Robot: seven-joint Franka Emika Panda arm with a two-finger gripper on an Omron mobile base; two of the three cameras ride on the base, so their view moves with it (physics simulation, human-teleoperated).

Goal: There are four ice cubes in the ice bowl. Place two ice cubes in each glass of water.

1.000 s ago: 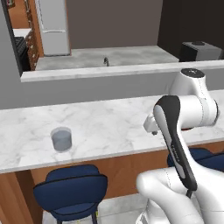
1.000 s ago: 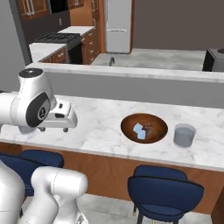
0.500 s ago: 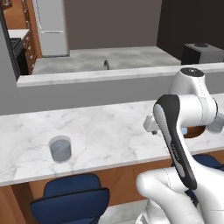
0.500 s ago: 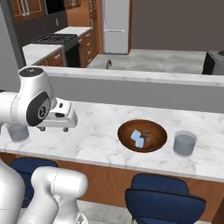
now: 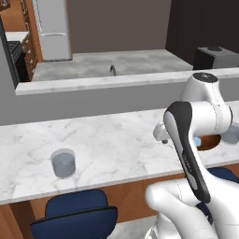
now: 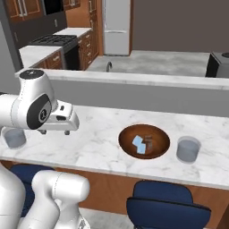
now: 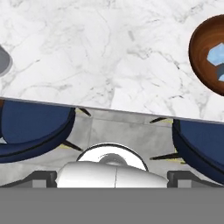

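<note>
The ice bowl (image 6: 144, 141) holds pale ice cubes (image 6: 138, 144) – count unclear – right of the claw (image 6: 56, 132), jaws apart; two glasses (image 6: 188, 150) (image 6: 14, 137) flank it.

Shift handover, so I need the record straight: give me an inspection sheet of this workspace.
Surface: white marble counter.
Job's things: brown ice bowl holding pale-blue ice cubes; one glass right of the bowl, another glass far to its left; no ice seen in either.
Clutter: nothing seen.
Tool: tool open, empty, above the counter left of the bowl.
Cables: nothing seen.
Surroundings: blue stools below the counter; fridge and stove behind.
</note>
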